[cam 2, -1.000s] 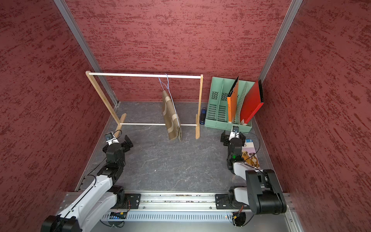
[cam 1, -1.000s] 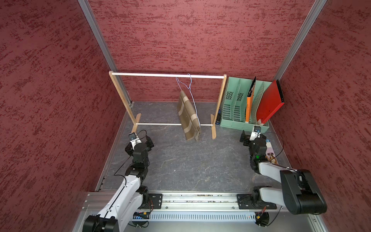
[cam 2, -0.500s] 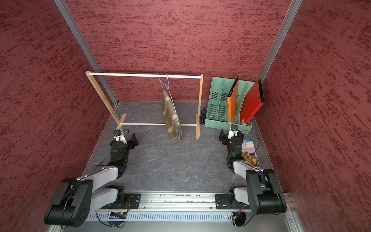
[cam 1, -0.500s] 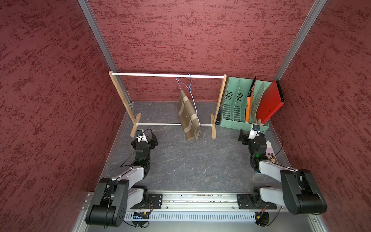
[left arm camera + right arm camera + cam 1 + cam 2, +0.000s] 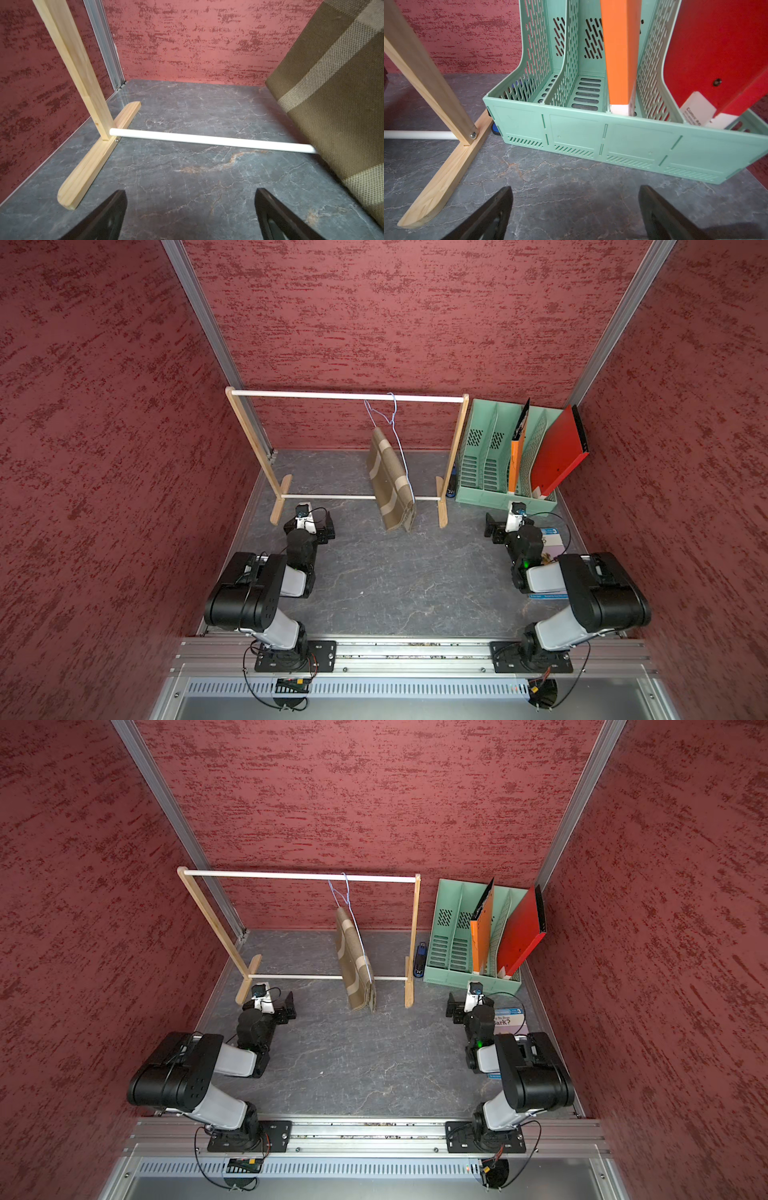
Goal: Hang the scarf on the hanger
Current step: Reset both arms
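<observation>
On the gray table (image 5: 395,585) inside the red walls, the scarf (image 5: 390,485) hangs folded over the hanger (image 5: 400,450) on the wooden rack (image 5: 349,396), and the left gripper (image 5: 190,195) has just come down low like the right gripper (image 5: 575,193), both spread wide and holding nothing, so the job looks done.
</observation>
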You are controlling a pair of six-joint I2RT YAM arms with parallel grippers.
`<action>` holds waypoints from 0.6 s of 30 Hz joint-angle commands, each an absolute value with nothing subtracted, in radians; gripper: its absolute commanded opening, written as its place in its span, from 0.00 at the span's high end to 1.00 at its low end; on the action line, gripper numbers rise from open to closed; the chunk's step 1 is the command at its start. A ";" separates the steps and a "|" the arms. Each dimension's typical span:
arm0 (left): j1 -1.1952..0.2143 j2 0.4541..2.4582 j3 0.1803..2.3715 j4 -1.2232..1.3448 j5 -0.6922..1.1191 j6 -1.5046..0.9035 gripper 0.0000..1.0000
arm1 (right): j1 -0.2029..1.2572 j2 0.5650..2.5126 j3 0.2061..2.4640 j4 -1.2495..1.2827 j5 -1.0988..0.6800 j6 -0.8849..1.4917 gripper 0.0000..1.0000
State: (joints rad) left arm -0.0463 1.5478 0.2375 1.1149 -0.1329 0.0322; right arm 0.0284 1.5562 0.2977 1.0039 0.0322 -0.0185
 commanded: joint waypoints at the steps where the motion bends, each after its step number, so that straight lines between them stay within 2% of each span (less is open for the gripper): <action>1: -0.031 1.538 0.325 1.022 -0.125 0.035 0.00 | 0.019 1.548 0.392 0.905 0.023 -0.011 0.01; 6: 0.021 1.529 0.353 0.953 -0.086 -0.018 0.00 | 0.018 1.547 0.386 0.914 0.023 -0.013 0.02; 18: 0.022 1.530 0.353 0.952 -0.085 -0.018 0.00 | 0.018 1.549 0.390 0.911 0.019 -0.015 0.01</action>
State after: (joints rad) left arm 0.0170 1.5379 0.3519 0.9565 -0.1005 -0.0109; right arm 0.0250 1.5558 0.3851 0.9226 0.0296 -0.0154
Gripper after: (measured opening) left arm 0.997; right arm 0.985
